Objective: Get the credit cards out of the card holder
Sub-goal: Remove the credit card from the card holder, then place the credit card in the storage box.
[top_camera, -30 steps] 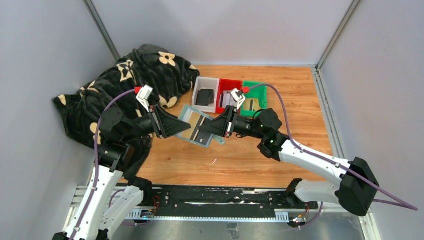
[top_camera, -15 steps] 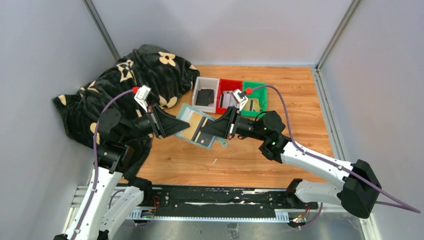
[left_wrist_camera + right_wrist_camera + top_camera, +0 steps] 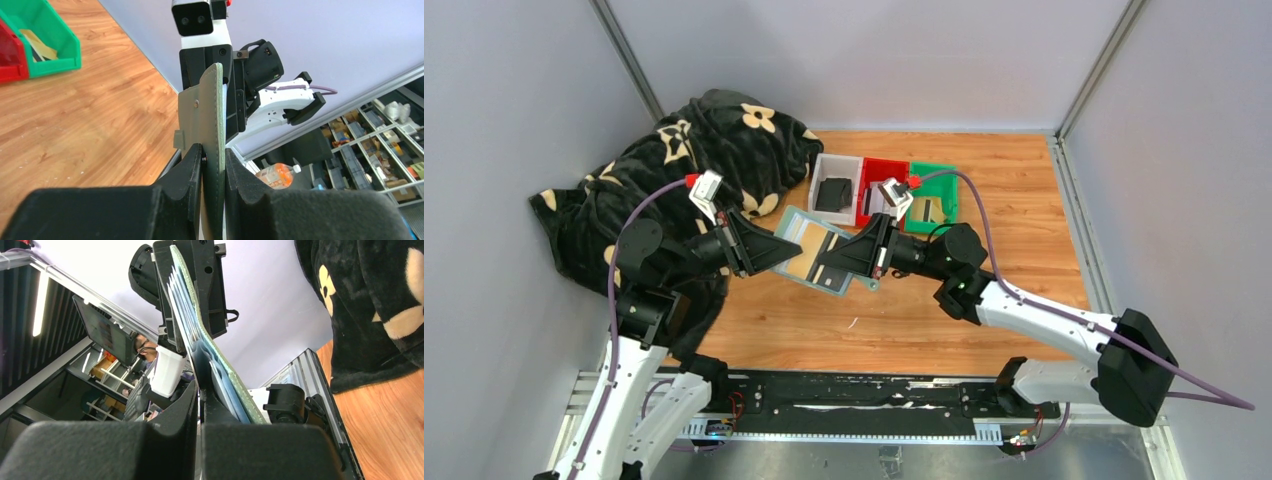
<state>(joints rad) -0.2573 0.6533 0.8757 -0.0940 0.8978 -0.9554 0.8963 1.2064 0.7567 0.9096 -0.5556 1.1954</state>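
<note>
We find the card holder (image 3: pixel 812 238) held open, clear above the tabletop (image 3: pixel 904 320). The left hand (image 3: pixel 213 159) is clamped on its edge. The right hand (image 3: pixel 198 390) is pressed together at the slot side; we cannot tell whether it holds anything. Risks: pulling the credit cards (image 3: pixel 803 263) may drag the holder from the left grip, or a thin card may slip and drop.

Black flowered blanket (image 3: pixel 704 140) beside a white tray (image 3: pixel 817 186), red tray (image 3: pixel 886 163) and green tray (image 3: pixel 935 168) on wooden table (image 3: pixel 1024 210).
</note>
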